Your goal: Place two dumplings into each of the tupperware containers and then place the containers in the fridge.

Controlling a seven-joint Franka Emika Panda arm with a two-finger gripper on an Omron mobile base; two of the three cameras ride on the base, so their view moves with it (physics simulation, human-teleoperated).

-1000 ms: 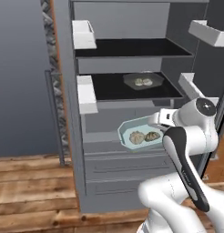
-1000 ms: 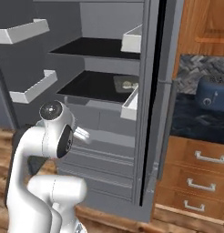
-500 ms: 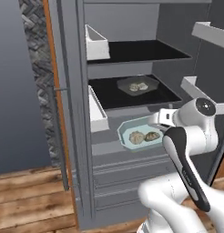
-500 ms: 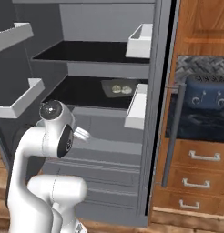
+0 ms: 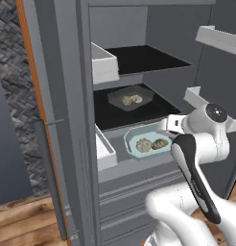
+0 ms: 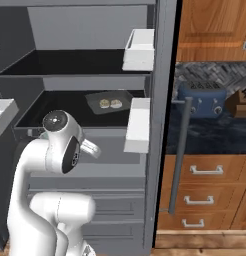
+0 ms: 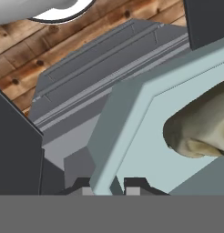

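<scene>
- Container with two dumplings sits on the fridge shelf, left base view. A second container with two more hangs just below, not yet set down.
- Right base view: shelf container is in.
- Hand view: gripper pinches the second container's rim, nearly closed.

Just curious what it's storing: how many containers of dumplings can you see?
2. One container sits on the dark fridge shelf; the other container is held at its rim by the fingers in front of the fridge. Others may be hidden.

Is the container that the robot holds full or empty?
Not empty: the held container has two dumplings inside, seen in the left base view. The end effector is shut on its rim.
</scene>
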